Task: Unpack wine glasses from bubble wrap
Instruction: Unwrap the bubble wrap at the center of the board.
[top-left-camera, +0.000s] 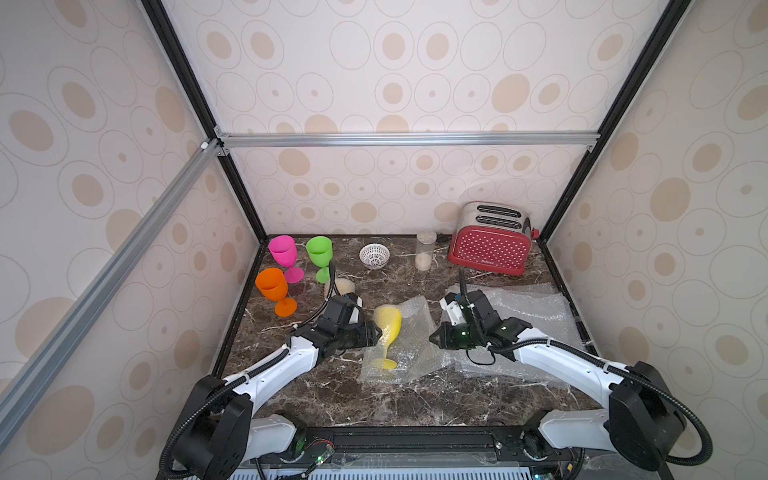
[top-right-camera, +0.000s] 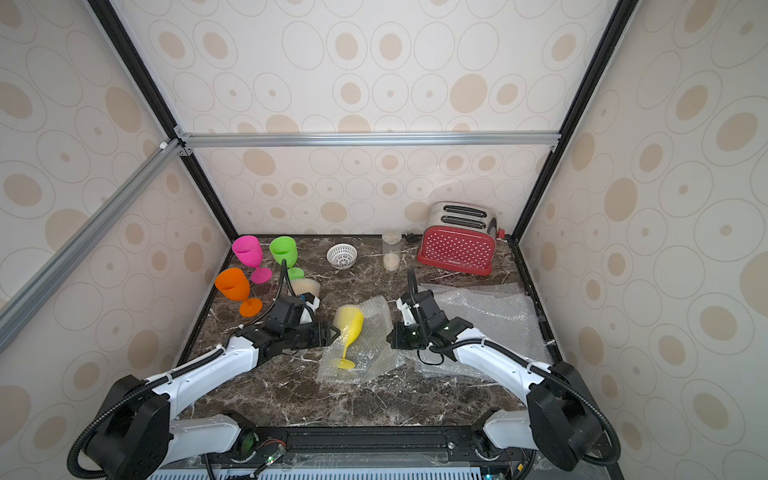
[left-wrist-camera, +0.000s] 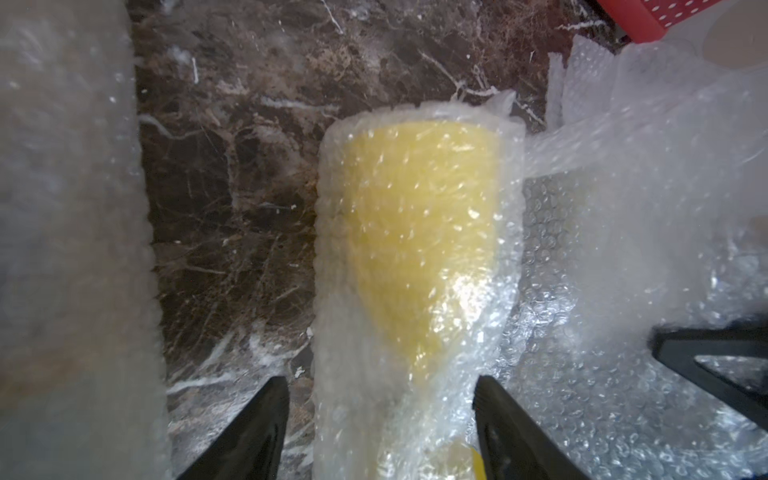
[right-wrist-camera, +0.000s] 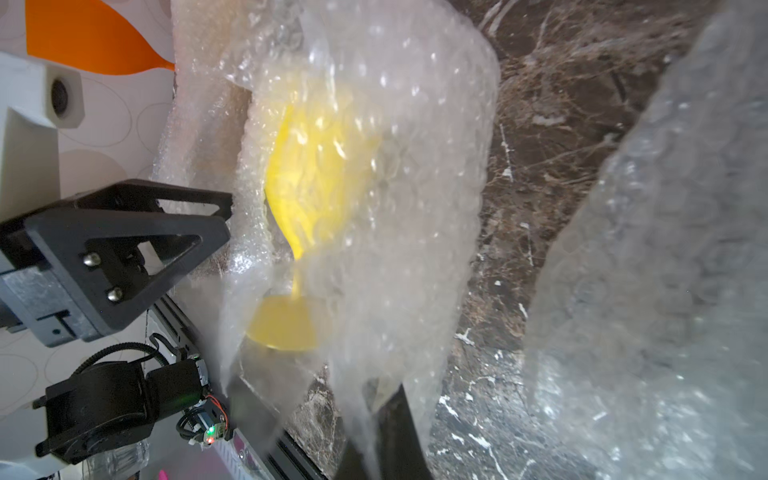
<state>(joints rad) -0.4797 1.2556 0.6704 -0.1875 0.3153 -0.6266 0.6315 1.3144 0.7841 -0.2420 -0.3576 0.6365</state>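
Observation:
A bright yellow wine glass lies on its side mid-table, half covered by a loosened sheet of bubble wrap. My left gripper is open, one finger on each side of the wrapped glass near its stem, not pinching it. My right gripper is shut on that sheet's edge on the opposite side of the glass. Pink, green and orange wine glasses stand upright at the back left. A rolled bubble-wrap tube lies behind my left wrist.
A red toaster stands at the back right, with a clear jar and a white lattice bowl along the back. Flat bubble wrap sheets cover the right side of the marble table under my right arm.

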